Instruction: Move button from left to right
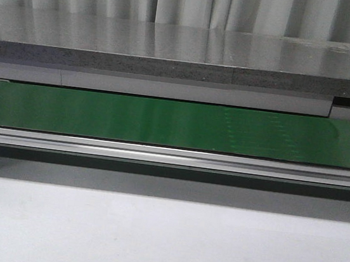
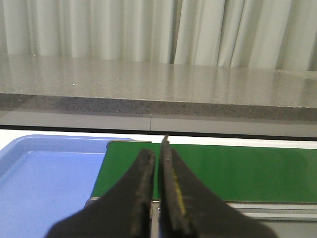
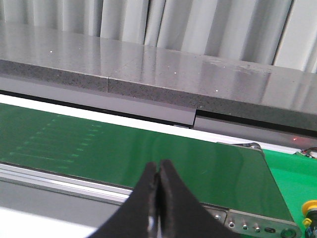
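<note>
**Both grippers closed and empty, button barely in view off the belt's right end**

Count: 1 green belt (image 1: 163, 122), 1 grey stone counter (image 1: 172, 47) behind it, 1 blue tray (image 2: 44, 173), 1 button (image 3: 310, 208), 2 grippers.

Landmark = the belt.

- Button: only seen in the right wrist view, cut off by the frame edge. It sits past the belt's right end, on a bright green surface (image 3: 290, 176) beside the belt's end housing (image 3: 257, 225). The yellow cap is visible, with a dark part below it. Too little shows to tell which way it points or how its long axis lies.
- Left gripper (image 2: 157, 163): fingers pressed nearly together with only a thin slit between them, nothing held. It is held level, short of the near rail, pointing toward the belt's left part.
- Right gripper (image 3: 157, 181): fingers touching at the tips, nothing held. It is held level, short of the belt's near edge, pointing towards the right part.
- Tray: butts up against the belt's left end, as the left wrist view shows.
- Front view: the belt runs the full width of the frame. Neither gripper, the tray nor the button shows there.
- White curtain (image 1: 178, 0) hangs behind the counter.
</note>
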